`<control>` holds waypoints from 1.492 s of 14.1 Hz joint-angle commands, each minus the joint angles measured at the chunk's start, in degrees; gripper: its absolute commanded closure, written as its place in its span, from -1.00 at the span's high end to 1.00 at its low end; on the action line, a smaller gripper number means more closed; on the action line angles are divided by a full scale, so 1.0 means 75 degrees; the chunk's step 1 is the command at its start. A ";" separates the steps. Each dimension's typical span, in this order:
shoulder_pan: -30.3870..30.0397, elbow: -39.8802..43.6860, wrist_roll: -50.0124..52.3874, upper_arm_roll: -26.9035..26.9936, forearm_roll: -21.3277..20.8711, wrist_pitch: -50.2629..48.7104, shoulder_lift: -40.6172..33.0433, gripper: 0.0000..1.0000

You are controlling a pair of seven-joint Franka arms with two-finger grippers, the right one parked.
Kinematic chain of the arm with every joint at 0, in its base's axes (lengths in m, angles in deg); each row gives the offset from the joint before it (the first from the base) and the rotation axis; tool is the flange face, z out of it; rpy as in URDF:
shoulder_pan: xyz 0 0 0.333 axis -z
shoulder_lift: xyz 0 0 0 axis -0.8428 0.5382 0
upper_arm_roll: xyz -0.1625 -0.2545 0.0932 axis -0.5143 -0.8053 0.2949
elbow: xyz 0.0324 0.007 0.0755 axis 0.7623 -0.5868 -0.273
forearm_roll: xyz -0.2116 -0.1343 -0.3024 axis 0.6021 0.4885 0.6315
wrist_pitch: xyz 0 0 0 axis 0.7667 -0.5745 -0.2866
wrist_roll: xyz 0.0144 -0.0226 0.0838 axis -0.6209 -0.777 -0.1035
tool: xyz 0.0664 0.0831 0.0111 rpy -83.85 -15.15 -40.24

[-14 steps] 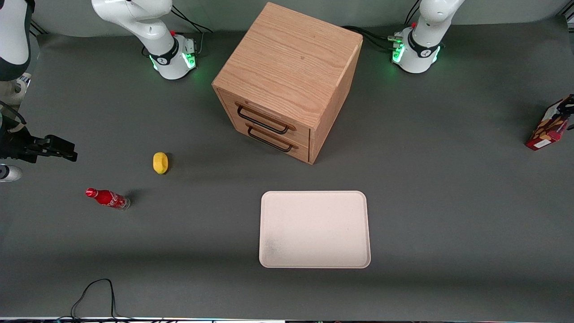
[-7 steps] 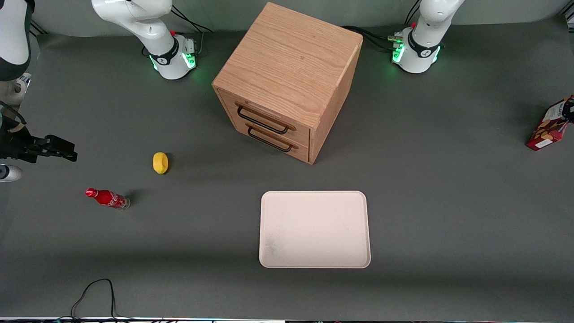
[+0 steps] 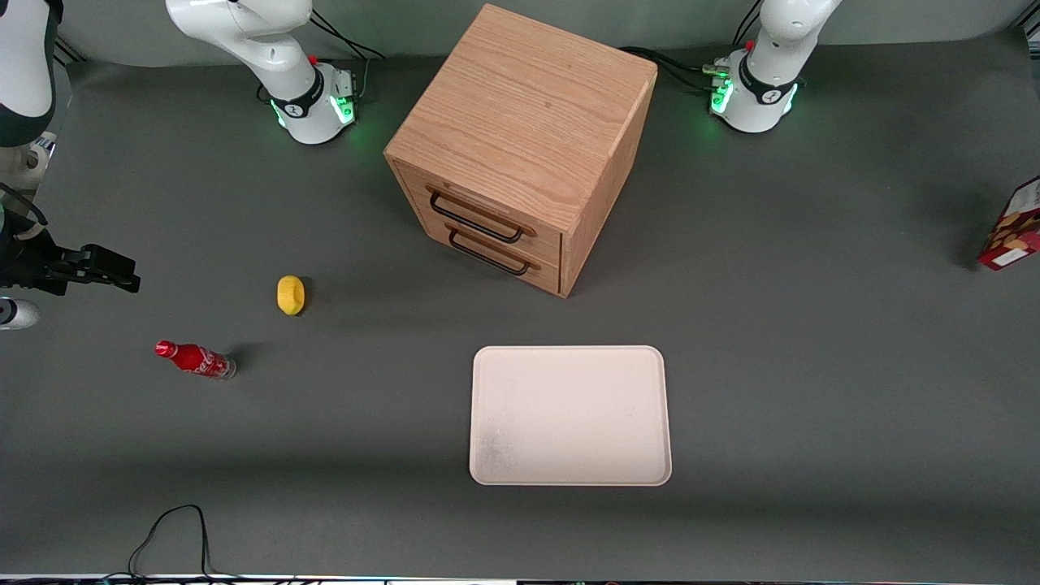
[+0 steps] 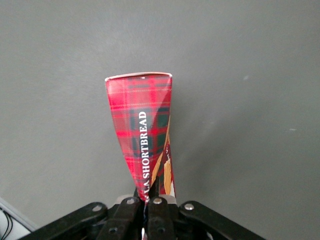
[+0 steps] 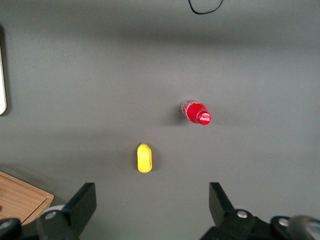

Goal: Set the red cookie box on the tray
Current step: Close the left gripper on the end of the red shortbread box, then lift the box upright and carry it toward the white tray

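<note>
The red cookie box (image 4: pixel 142 130), tartan-patterned with "SHORTBREAD" lettering, hangs over bare grey table. My gripper (image 4: pixel 150 200) is shut on its upper end, pinching the cardboard flat between the fingers. In the front view only the box's lower part (image 3: pixel 1014 231) with its white label shows, at the working arm's end of the table; the gripper itself is cut off by the frame edge there. The cream-white tray (image 3: pixel 569 357) lies flat near the middle of the table, nearer the front camera than the cabinet, well apart from the box.
A wooden two-drawer cabinet (image 3: pixel 520 130) stands at the middle of the table. Toward the parked arm's end lie a yellow fruit (image 3: pixel 291 294) and a small red soda bottle (image 3: pixel 195 359). A black cable (image 3: pixel 175 528) loops at the near table edge.
The box, held in my gripper, has shifted farther toward the working arm's end, now partly cut off by the front view's edge. The gripper is no longer seen there.
</note>
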 commanded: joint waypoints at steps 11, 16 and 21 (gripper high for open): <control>0.1617 0.3889 0.2421 -0.0002 -0.1018 -0.4419 -0.0901 -1.00; 0.3609 0.5891 0.6015 -0.0072 -0.0843 -0.6433 0.0023 -1.00; 0.5474 0.6715 1.0094 -0.0388 -0.0235 -0.6731 0.0623 -1.00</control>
